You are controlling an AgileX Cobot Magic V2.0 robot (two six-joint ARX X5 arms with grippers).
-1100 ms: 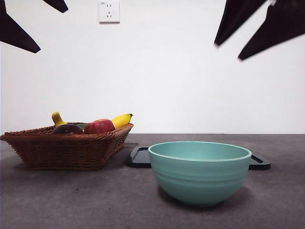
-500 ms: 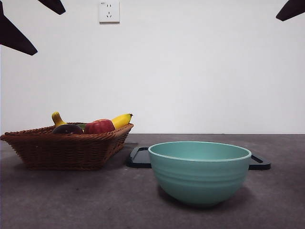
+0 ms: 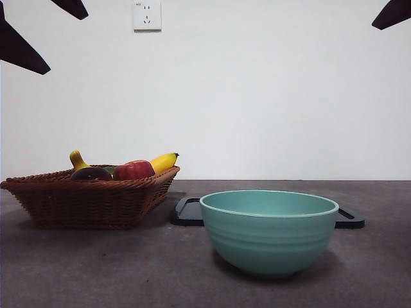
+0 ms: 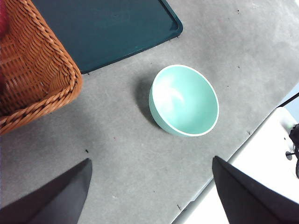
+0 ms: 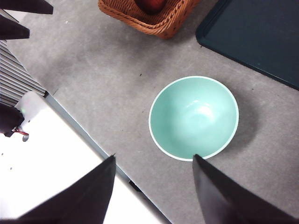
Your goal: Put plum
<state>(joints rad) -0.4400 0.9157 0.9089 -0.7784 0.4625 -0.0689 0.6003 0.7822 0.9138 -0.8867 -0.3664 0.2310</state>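
No readable text; tiny mark on wall socket (image 3: pixel 147 15) illegible.

Open grey desk (image 3: pixel 96 269) lies in front of the wicker basket (image 3: pixel 90 199) and all around the teal bowl (image 3: pixel 270 231), nothing on it. A clear strip separates basket from bowl. Behind the bowl the flat dark tray (image 4: pixel 107 28) lies low and bare, no barrier. Inside the basket, the banana (image 3: pixel 164 161), red apple (image 3: pixel 133 170) and plum (image 3: pixel 91 173) crowd together, touching, leaving little room between them. The air overhead is free.
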